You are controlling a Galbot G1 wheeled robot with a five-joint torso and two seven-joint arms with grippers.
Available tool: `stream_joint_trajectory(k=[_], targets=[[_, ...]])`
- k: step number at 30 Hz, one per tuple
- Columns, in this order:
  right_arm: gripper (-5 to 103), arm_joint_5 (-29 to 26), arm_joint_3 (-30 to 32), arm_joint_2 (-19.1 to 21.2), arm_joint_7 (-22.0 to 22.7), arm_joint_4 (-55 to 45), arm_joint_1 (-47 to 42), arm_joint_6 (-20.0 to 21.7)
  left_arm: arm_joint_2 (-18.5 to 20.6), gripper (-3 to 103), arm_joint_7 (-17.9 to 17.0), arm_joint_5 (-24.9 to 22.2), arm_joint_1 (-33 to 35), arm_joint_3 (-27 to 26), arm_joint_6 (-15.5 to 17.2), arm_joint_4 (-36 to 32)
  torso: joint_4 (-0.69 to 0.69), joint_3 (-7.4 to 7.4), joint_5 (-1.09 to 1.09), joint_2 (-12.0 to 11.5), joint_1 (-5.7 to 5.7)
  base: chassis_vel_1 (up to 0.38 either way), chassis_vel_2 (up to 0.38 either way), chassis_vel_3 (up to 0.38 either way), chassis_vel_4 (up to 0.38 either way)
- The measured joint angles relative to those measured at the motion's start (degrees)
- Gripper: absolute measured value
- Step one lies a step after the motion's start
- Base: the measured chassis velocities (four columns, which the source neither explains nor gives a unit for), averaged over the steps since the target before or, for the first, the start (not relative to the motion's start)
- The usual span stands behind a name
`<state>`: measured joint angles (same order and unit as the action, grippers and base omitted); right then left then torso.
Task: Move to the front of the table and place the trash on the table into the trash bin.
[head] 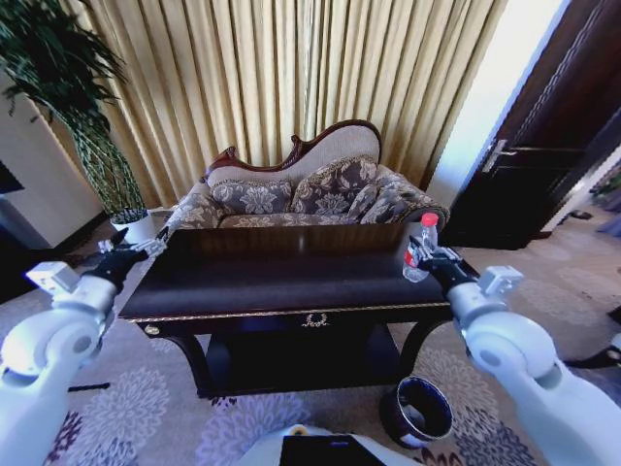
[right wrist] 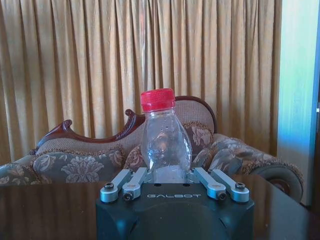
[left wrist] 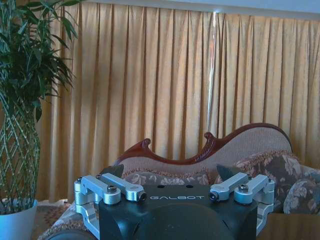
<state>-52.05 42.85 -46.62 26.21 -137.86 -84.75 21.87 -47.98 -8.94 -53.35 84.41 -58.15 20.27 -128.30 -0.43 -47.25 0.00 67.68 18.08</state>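
My right end effector (head: pixel 419 260) is clamped on the clear plastic bottle (head: pixel 419 248), holding it upright at the right end of the desk (head: pixel 291 282); in the right wrist view the bottle (right wrist: pixel 165 142) rises between my links, red cap on top, its lower part hidden behind the end effector body, so the label is cut off there. My left end effector (head: pixel 155 245) hovers at the desk's left corner, spread wide and holding nothing; in the left wrist view its fingertips (left wrist: pixel 112 171) stand well apart against the sofa (left wrist: pixel 250 160) and curtains (left wrist: pixel 150 75). The head view shows the trash bin (head: pixel 419 412) on the carpet by the desk's right front leg, below my right arm. A potted plant (head: pixel 78 116) stands beyond the left corner. I cannot make out any wrapper or paper bits on the glossy top.
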Motion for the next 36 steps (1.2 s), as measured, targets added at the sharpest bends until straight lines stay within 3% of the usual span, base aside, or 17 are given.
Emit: stream_joint_trajectory(k=[12, 36], targets=[[28, 2.36, 0.66, -2.95, -1.21, -3.45, -3.71, -0.38, -0.81, 100, -1.13, -0.64, 4.88, -3.95, 2.15, -4.09, 0.01, -0.01, 0.0, -0.01, 0.02, 0.007, -0.006, -0.009, 0.008], [26, 3.76, 1.28, -4.9, -1.63, -4.08, -5.7, -1.81, -2.09, 100, -0.96, -0.31, 6.15, -3.35, 2.59, -5.36, 0.0, 0.0, -0.01, -0.01, 0.0, 0.137, -0.134, -0.132, 0.137]])
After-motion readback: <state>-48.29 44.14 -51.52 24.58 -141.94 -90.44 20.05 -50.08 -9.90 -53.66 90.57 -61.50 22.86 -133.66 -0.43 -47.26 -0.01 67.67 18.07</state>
